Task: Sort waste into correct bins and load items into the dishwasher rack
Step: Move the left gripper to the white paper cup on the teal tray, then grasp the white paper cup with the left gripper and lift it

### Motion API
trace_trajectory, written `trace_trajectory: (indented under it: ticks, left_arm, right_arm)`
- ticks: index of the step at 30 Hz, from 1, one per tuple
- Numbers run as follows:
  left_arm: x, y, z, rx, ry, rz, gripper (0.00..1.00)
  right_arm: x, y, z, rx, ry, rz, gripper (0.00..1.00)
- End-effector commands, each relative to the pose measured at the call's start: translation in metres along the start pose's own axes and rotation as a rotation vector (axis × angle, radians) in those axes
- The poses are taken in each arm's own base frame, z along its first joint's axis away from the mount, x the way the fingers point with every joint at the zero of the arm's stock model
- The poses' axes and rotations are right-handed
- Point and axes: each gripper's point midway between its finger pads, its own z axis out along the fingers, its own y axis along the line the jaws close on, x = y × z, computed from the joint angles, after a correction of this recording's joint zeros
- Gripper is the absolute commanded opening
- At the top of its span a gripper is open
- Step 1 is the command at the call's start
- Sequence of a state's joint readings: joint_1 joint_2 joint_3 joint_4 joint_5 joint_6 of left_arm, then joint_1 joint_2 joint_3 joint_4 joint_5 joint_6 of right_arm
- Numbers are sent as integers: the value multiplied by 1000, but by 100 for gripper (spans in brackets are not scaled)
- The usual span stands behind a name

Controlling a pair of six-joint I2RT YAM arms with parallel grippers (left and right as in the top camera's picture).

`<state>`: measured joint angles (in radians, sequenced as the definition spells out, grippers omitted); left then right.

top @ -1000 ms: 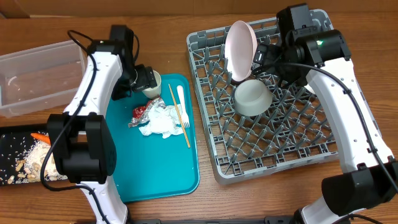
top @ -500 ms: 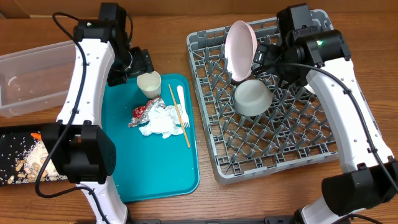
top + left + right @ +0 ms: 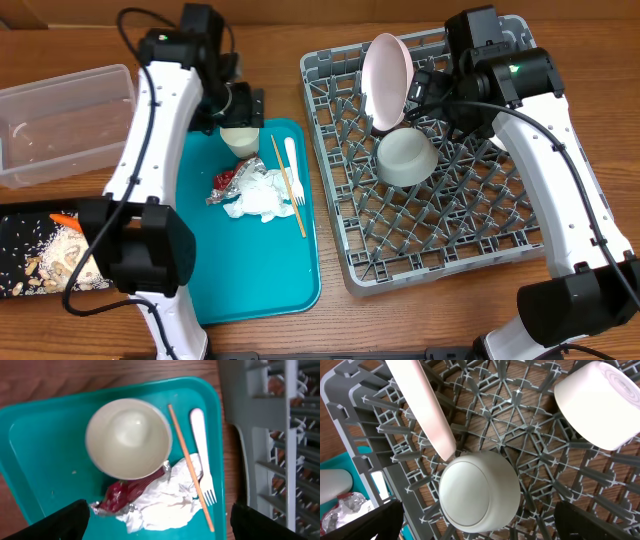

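A white cup (image 3: 129, 437) stands upright at the far end of the teal tray (image 3: 250, 270). My left gripper (image 3: 160, 530) hovers open over the tray, with the cup (image 3: 238, 143) just in front of it. Below the cup lie a red-and-silver foil wrapper (image 3: 127, 492) and a crumpled napkin (image 3: 165, 502). A wooden stick (image 3: 190, 467) and white fork (image 3: 202, 460) lie beside them. In the grey rack (image 3: 500, 240) a pink plate (image 3: 385, 75) stands on edge. My right gripper (image 3: 482, 532) is open above an upturned bowl (image 3: 480, 490); a second bowl (image 3: 597, 402) lies further off.
A clear tub (image 3: 60, 125) sits at the far left. In front of it, a black tray (image 3: 15, 225) holds food scraps and a small carrot (image 3: 65, 219). Bare wooden table surrounds the trays and rack. One bowl (image 3: 405, 157) shows in the overhead view.
My left gripper drew back from the cup's left side, then swung right to hang over its far edge. The cup stayed on the tray. The right arm has not moved.
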<state>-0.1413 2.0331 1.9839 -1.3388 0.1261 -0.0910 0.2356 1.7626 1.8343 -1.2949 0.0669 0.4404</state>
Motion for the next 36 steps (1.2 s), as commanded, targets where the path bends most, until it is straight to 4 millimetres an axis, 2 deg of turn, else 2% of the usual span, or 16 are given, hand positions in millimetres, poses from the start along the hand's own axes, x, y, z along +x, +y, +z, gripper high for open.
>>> trace_trajectory:
  ticks: [1,6,12,15,18,21,30,36]
  left_arm:
    - [-3,-4,4,-92,-16,132,92]
    - [-7,-12,12,-147,-37,162,89]
    - [-8,-7,15,-182,-39,165,89]
    - [0,-4,25,-186,-8,163,91]
    - [11,0,40,-190,30,160,97]
    - [17,1,51,-191,45,157,98]
    - [3,-4,57,-183,-17,195,91]
    - [14,-1,77,-186,11,236,92]
  right_arm:
    - [-8,2,-13,-13,-43,4,100]
    - [-8,2,-13,-13,-43,5,100]
    - [-8,2,-13,-13,-43,5,100]
    - [-8,2,-13,-13,-43,4,100]
    - [-8,2,-13,-13,-43,4,100]
    - [-8,2,-13,-13,-43,5,100]
    - [-8,2,-13,-13,-43,4,100]
    - [-8,2,-13,-13,-43,5,100]
